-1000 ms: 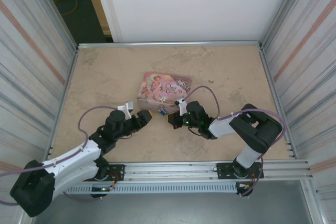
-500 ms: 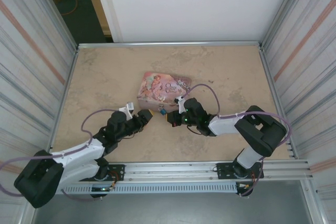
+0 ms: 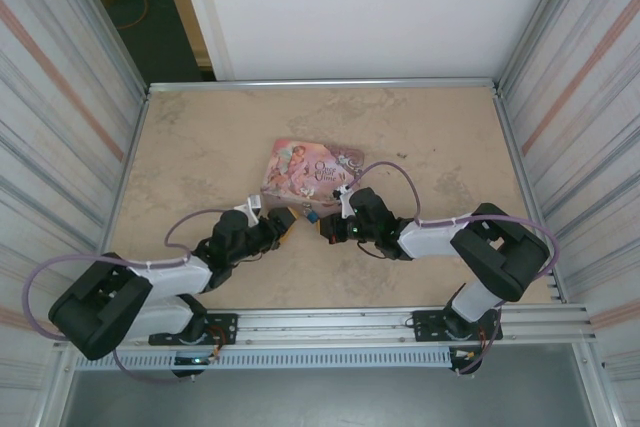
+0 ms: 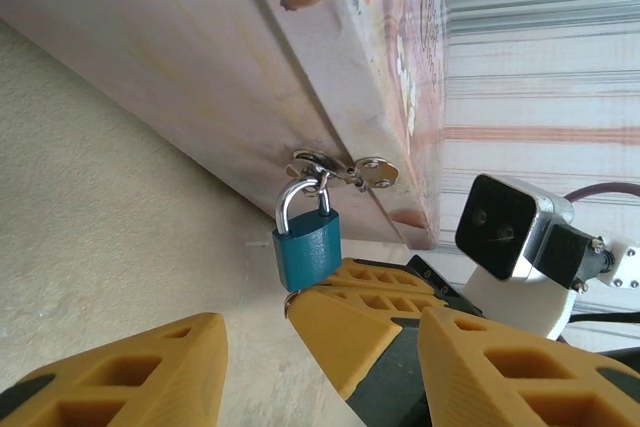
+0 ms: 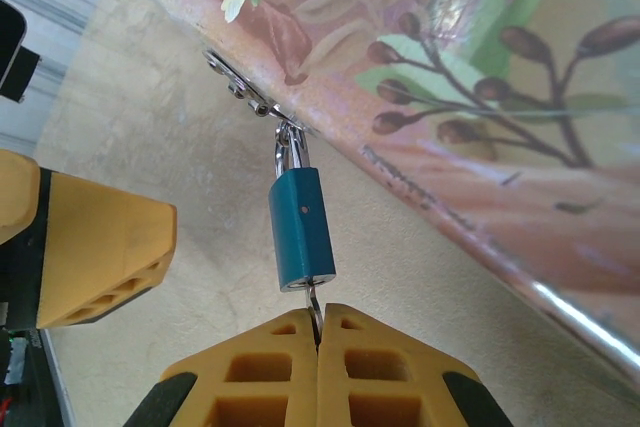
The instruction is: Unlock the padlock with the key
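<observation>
From above, the pink tin (image 3: pixel 313 169) is lying near the middle of the table (image 3: pixel 200 137). The padlock (image 3: pixel 311 214) is showing as a small blue speck at the tin's near edge. Both arms are reaching in low toward it. The left gripper (image 3: pixel 284 220) is sitting just to the lock's left, and the right gripper (image 3: pixel 326 228) is sitting just beside it on the right.

In the left wrist view, the padlock is dangling by its thin shackle from a metal hasp (image 4: pixel 345 169) on the tin's side wall. The left gripper's yellow fingers (image 4: pixel 120 372) are standing spread wide, gripping nothing, with the lock out in front of the gap. The right gripper's fingers are pushing in between them, right up under the blue body.

In the right wrist view, the right gripper's two fingers (image 5: pixel 250 377) are pressing flat together and pinching the key (image 5: pixel 314 307). Only a thin sliver of metal is poking out of the seam and meeting the underside of the padlock. I cannot tell how far it is going in. One finger of the left gripper is sitting at the left edge, apart from the lock.
</observation>
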Controlling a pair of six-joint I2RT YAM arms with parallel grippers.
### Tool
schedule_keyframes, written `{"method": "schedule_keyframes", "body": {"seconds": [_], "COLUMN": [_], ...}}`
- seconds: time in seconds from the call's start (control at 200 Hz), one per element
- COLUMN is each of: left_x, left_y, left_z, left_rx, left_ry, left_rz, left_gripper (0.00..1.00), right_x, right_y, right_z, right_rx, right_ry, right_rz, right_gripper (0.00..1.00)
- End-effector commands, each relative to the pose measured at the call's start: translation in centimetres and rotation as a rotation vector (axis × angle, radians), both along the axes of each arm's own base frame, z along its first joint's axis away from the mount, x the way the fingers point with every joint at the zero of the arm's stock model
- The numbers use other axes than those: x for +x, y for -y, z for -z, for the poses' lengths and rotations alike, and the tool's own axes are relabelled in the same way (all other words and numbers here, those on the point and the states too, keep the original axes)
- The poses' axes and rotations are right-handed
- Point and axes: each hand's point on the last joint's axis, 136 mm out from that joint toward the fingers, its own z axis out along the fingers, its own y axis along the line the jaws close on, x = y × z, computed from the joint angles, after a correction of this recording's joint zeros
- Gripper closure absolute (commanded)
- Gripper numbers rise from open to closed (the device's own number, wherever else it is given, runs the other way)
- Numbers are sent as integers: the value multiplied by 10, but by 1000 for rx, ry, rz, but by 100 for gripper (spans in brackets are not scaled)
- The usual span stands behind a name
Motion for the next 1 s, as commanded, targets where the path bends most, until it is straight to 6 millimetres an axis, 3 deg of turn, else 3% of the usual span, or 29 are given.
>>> {"method": "schedule_keyframes", "body": {"seconds": [0.0,0.992], "left_x": [6,23], "left_y": [6,40], "left_z": [-12,11], "left_rx": [-44,-103], "left_ry": [29,-6], "left_rz": [0,43], "left_gripper": [47,55], "right_x": [8,5], "right_y": [-16,-22], "right_z": [-39,-41], "right_rx": [96,112], "right_ry": [71,34], "right_rz": [-5,-16], "right_gripper": [100,100]}}
